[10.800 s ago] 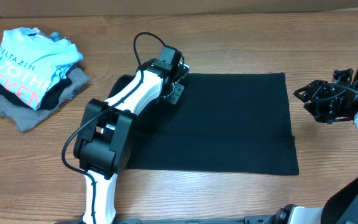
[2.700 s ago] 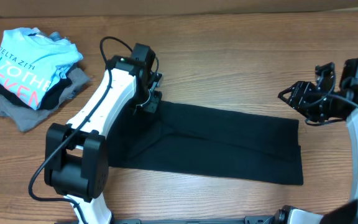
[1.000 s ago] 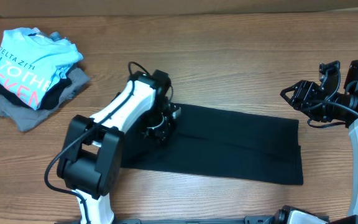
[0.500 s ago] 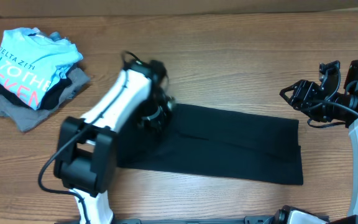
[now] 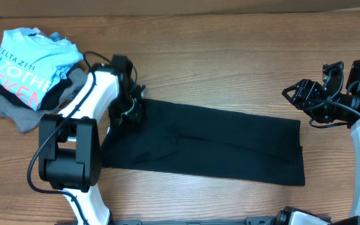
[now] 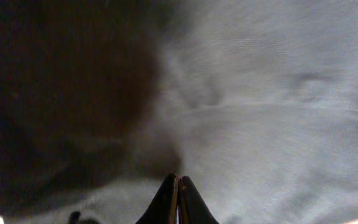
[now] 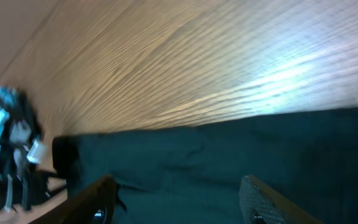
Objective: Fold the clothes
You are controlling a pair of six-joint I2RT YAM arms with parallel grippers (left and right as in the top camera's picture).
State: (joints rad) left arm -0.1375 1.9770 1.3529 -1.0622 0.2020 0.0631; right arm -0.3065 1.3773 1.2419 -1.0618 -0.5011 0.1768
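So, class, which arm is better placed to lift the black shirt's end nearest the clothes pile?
Left, probably. The left hand sits at that end of the black shirt, fingers shut over the fabric. The right hand hangs open above the table beside the opposite end.

One black t-shirt (image 5: 217,147), one table (image 5: 230,56), one heap of other clothes (image 5: 30,69) far left, two pincers: left pincer (image 5: 132,105), right pincer (image 5: 294,94).
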